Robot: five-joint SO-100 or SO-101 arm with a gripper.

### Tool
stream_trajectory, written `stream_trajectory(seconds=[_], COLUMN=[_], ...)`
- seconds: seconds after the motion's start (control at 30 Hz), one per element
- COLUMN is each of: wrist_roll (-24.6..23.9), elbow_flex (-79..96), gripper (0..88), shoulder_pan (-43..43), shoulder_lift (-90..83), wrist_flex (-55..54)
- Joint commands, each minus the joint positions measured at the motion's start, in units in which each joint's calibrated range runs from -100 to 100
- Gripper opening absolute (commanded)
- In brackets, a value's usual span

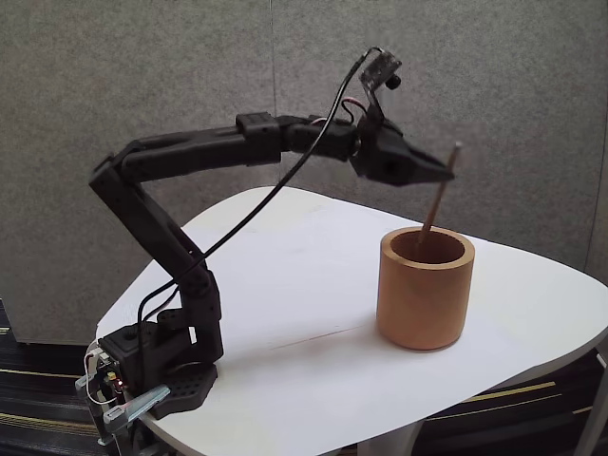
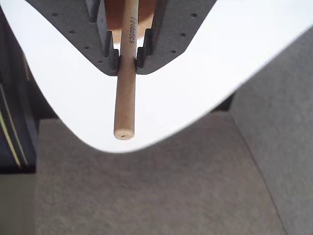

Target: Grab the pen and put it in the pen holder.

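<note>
- Reaching out over a white table from a base at its left edge in the fixed view: black arm.
- Pinching the pen between closed tips: gripper.
- Slanting down into the pen holder, lower end inside the mouth, upper end sticking out past the tips.
- Standing upright on the table, right of centre: the holder.

A grey, felt-like partition wall fills the far side in the fixed view, with a vertical seam left of centre. The white, round-cornered surface stands before it under even light. In the wrist view, the grey partition lies beyond the surface's edge.
</note>
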Motion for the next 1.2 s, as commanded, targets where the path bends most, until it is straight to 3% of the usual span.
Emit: stream_trajectory(seconds=[0.0,0.3,0.43,0.97,1.17], wrist_roll=[2.93,3.25,6.36,6.41,6.30], elbow_flex=[2.26,8.84,12.82,13.45,13.27], gripper=[0.6,0.6,0.6,0.9,13.8], shoulder_pan=[1.50,1.87,1.50,1.21,1.21], shoulder_lift=[-1.55,-1.55,-1.55,-1.55,-1.55], wrist_flex=[-1.10,-1.10,-1.10,-1.10,-1.10])
